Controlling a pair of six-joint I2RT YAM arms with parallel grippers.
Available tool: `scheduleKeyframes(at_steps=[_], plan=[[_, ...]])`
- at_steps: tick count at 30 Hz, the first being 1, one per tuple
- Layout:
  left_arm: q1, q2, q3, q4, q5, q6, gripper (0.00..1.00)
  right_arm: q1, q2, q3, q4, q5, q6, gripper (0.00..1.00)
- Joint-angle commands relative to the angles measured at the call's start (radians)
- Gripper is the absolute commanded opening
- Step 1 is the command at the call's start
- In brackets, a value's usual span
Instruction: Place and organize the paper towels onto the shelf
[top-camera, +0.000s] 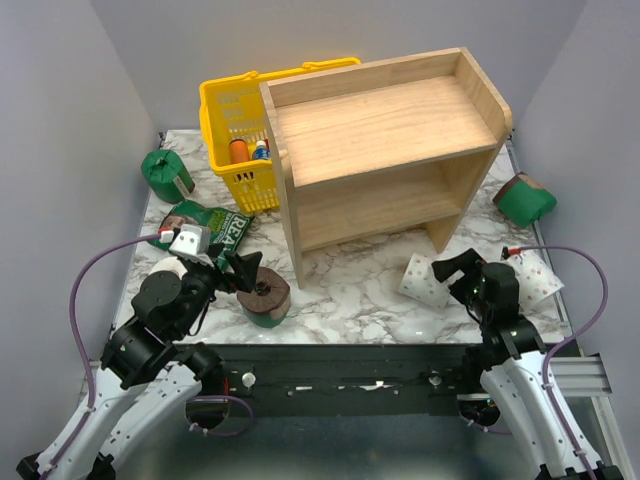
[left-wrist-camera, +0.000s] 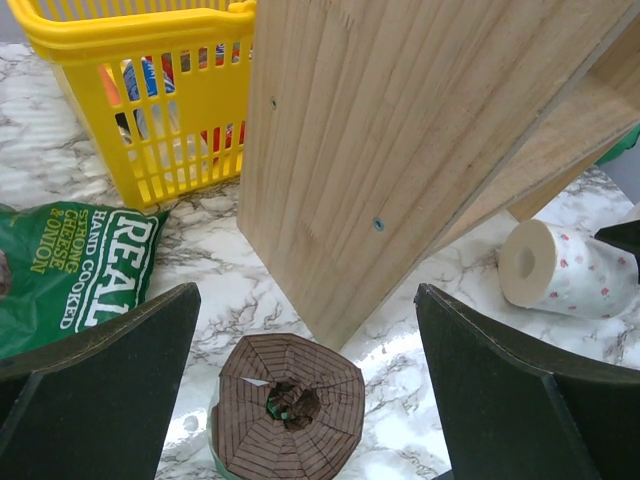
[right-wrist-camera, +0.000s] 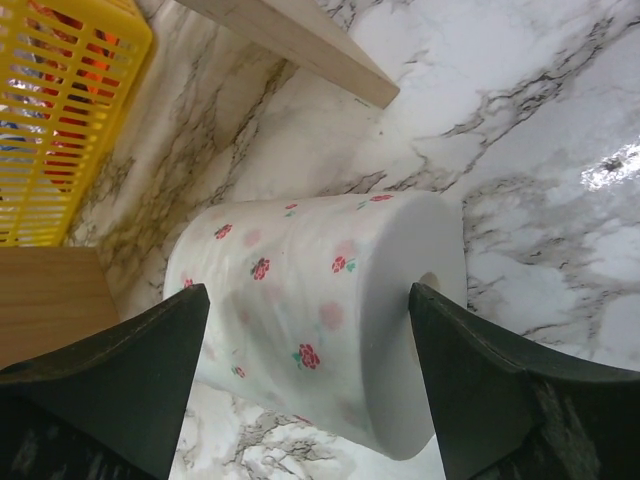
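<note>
The wooden shelf (top-camera: 380, 130) stands at the back centre with both tiers bare. A green-wrapped paper towel roll (top-camera: 265, 297) stands on end, brown end up. My left gripper (top-camera: 240, 270) is open just above and behind it; in the left wrist view the roll (left-wrist-camera: 290, 410) sits low between the spread fingers (left-wrist-camera: 110, 380). My right gripper (top-camera: 452, 270) is open and straddles a white dotted roll (top-camera: 425, 280), which lies on its side (right-wrist-camera: 320, 310). Another white roll (top-camera: 537, 277) lies to its right. Green rolls lie at the far left (top-camera: 165, 172) and far right (top-camera: 525, 200).
A yellow basket (top-camera: 235, 130) with bottles stands against the shelf's left side. A flat green "REAL" bag (top-camera: 215, 225) lies in front of it, beside my left arm. The shelf's left panel (left-wrist-camera: 400, 150) is close ahead of my left gripper. The table is white marble.
</note>
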Motion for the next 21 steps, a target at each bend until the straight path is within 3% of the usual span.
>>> scheduleKeyframes(at_steps=[1,6,13,21], plan=[[-0.004,0.008,-0.005,0.018,0.013,0.011,0.99,-0.004,-0.031,-0.035,0.03,-0.097,0.033,0.95],[-0.004,0.014,-0.005,0.023,0.017,0.011,0.99,-0.004,-0.038,-0.035,-0.042,-0.094,0.067,0.96],[-0.004,0.017,-0.005,0.02,0.019,0.011,0.99,-0.004,-0.066,-0.059,-0.023,-0.091,0.047,0.78],[-0.004,0.026,-0.004,0.017,0.013,0.01,0.99,-0.004,-0.187,-0.125,0.101,-0.171,-0.022,0.65]])
